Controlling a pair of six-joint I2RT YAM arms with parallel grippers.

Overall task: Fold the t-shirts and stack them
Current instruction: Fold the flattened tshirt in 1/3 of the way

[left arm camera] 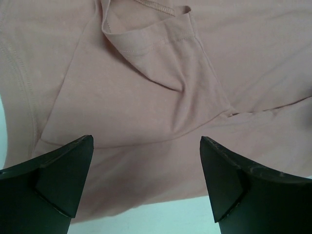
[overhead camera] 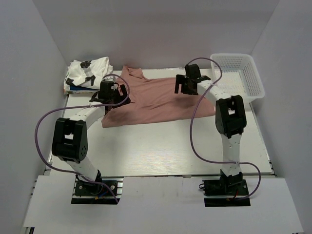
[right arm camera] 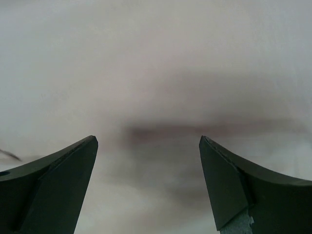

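Top external view shows left jaws and right jaws spread wide above the dusty-pink t-shirt (overhead camera: 161, 103) lying on the bench (overhead camera: 170, 151).

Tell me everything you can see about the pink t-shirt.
The pink t-shirt is dusty-pink soft cloth with stitched hems. It lies spread and slightly wrinkled on the white table, with one sleeve creased over. The open left tool hangs above its left side, and the open right tool above its far edge.
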